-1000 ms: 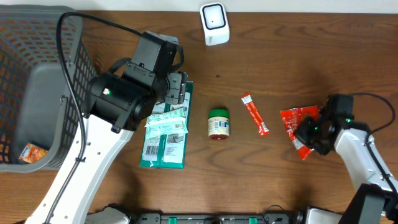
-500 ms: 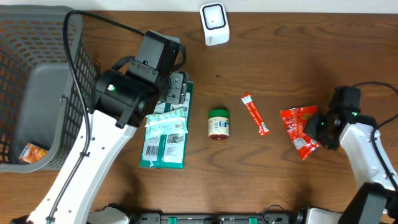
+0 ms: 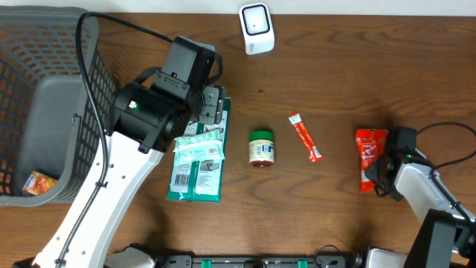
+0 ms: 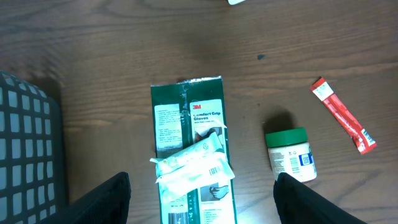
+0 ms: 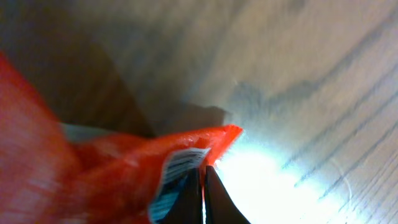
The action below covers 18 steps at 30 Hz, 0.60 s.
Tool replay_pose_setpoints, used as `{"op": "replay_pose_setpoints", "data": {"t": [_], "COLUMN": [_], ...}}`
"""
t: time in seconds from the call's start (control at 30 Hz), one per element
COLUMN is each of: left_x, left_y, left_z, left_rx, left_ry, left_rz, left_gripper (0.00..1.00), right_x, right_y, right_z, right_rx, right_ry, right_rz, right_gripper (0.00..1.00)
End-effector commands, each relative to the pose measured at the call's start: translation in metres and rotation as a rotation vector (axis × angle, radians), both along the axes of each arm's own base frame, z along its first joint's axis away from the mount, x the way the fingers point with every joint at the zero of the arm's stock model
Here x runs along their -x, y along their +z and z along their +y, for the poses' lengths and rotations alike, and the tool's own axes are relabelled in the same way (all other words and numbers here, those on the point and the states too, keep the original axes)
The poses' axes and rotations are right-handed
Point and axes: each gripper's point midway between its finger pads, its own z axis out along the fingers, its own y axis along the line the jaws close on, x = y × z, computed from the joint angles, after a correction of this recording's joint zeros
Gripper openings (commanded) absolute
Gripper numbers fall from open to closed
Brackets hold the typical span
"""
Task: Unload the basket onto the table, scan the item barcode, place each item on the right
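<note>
Nearest, in the right wrist view: a red packet, glossy and crumpled, with a small white label beside its pointed corner. Pinched at that corner by the right gripper, jaws shut tight on the film just over the wooden table. From overhead, found at the near right of the table, lying as a narrow strip running front to back.

Against a second ago: then spread wide, rumpled and tilted; now drawn in slimmer and straighter and shifted a little rightward, with the right gripper pulled closer to the near edge. No change anywhere on the left side.

Farther in: left gripper hanging wide open and holding nothing, above a green package with a white packet on top. Beyond, a green-lidded jar and a red stick sachet, well apart from each other. At the left, a dark basket. At the far edge, the white scanner.

Hard to tell: label print too blurred to read as a barcode. Right fingertips hidden under the wrist from overhead.
</note>
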Motion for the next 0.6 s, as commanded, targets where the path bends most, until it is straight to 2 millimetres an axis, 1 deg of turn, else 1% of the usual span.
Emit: {"op": "replay_pose_setpoints", "data": {"t": [0.0, 0.03, 0.17, 0.2, 0.27, 0.33, 0.43, 0.53, 0.57], "left_x": [-0.001, -0.001, -0.001, -0.001, -0.001, -0.001, -0.001, -0.001, -0.001], "left_y": [0.0, 0.0, 0.0, 0.0, 0.0, 0.0, 0.0, 0.0, 0.0], "left_z": [0.001, 0.001, 0.001, 0.001, 0.001, 0.001, 0.001, 0.001, 0.001], "left_rx": [0.002, 0.002, 0.002, 0.002, 0.002, 0.002, 0.002, 0.002, 0.002], "left_ry": [0.014, 0.014, 0.014, 0.014, 0.014, 0.014, 0.014, 0.014, 0.014], "left_rz": [0.003, 0.003, 0.002, 0.002, 0.002, 0.002, 0.002, 0.002, 0.002], "left_gripper": [0.73, 0.73, 0.74, 0.73, 0.73, 0.74, 0.74, 0.74, 0.74], "right_x": [0.005, 0.0, -0.026, -0.036, -0.054, -0.068, -0.072, -0.07, -0.072], "right_y": [-0.003, 0.003, 0.048, 0.063, 0.082, 0.094, 0.096, 0.088, 0.081], "right_z": [0.0, -0.001, -0.005, -0.001, 0.01, 0.022, 0.033, 0.036, 0.039], "right_rx": [-0.008, -0.003, 0.01, -0.016, -0.077, -0.122, -0.137, -0.113, -0.107], "right_ry": [-0.006, 0.019, 0.069, 0.078, 0.136, 0.215, 0.267, 0.287, 0.301], "right_rz": [0.015, 0.014, -0.038, -0.07, -0.134, -0.181, -0.183, -0.16, -0.164], "right_gripper": [0.01, 0.01, 0.01, 0.01, 0.01, 0.01, 0.01, 0.01, 0.01]}}
